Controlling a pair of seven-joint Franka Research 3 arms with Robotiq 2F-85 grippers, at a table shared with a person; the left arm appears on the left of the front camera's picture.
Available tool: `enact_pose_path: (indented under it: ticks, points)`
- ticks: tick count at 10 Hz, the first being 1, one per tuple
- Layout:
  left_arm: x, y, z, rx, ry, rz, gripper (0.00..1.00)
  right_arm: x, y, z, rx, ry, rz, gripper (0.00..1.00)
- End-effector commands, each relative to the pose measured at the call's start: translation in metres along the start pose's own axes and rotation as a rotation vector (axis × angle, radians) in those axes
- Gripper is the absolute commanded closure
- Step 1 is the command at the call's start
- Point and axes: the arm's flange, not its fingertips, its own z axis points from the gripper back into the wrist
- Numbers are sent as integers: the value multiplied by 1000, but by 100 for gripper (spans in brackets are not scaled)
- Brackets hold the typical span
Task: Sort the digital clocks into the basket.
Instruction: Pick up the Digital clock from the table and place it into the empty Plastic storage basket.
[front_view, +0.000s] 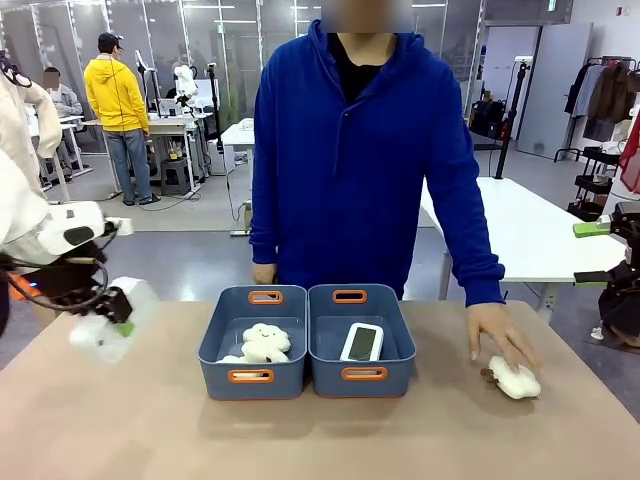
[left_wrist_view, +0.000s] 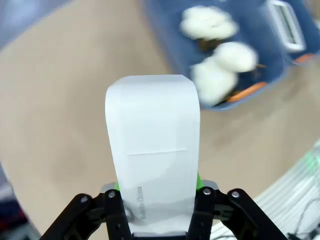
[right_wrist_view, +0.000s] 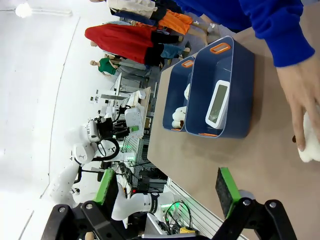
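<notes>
My left gripper (front_view: 118, 310) hangs above the table's left side, shut on a white digital clock (front_view: 100, 335), which looks blurred here. In the left wrist view that clock (left_wrist_view: 152, 145) stands up between the jaws of the left gripper (left_wrist_view: 160, 202), its plain back facing the camera. Another digital clock (front_view: 362, 342) (right_wrist_view: 217, 104) (left_wrist_view: 286, 22) lies screen-up in the basket (front_view: 385, 300), the right one of two blue-grey bins. My right gripper (front_view: 608, 252) (right_wrist_view: 167, 187) is open and holds nothing, at the table's far right edge.
The left bin (front_view: 222, 330) holds white cloud plush toys (front_view: 262, 343) (left_wrist_view: 215, 55). The person in a blue hoodie stands behind the bins, one hand (front_view: 500, 335) (right_wrist_view: 300, 100) resting on a plush toy (front_view: 516, 380) at the table's right.
</notes>
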Motion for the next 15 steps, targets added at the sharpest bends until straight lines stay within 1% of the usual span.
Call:
enact_pose_path:
  ticks: [1,3,4,5,6,7,8,9,10,11,12,13,15]
  points:
    - [35,-40,-21,-231,-219,-333,76,1,1,0,12,-1,11,0]
    - [72,-92,-21,-299,-266,-433,76,1,1,0,12,-1,11,0]
    - [92,-116,-24,-325,-314,-450,76,1,1,0,12,-1,11,0]
    - [110,-134,-34,-328,-341,-461,76,1,1,0,12,-1,11,0]
    - [119,-149,-45,-350,-318,-468,76,1,1,0,12,-1,11,0]
    - [116,-145,-47,-355,-297,-456,76,1,1,0,12,-1,11,0]
    - [106,-120,-21,-364,-361,-407,76,1,1,0,12,-1,11,0]
    - [91,-86,22,-436,-456,-319,76,1,1,0,12,-1,11,0]
    - [67,-51,60,-446,-556,-242,76,1,1,0,12,-1,11,0]
    - [35,-23,85,-452,-619,-208,76,1,1,0,12,-1,11,0]
    - [1,-4,102,-411,-666,-147,76,1,1,0,12,-1,11,0]
    - [-22,9,108,-380,-697,-121,76,1,1,0,12,-1,11,0]
    - [-50,25,116,-377,-756,-84,76,1,1,0,12,-1,11,0]
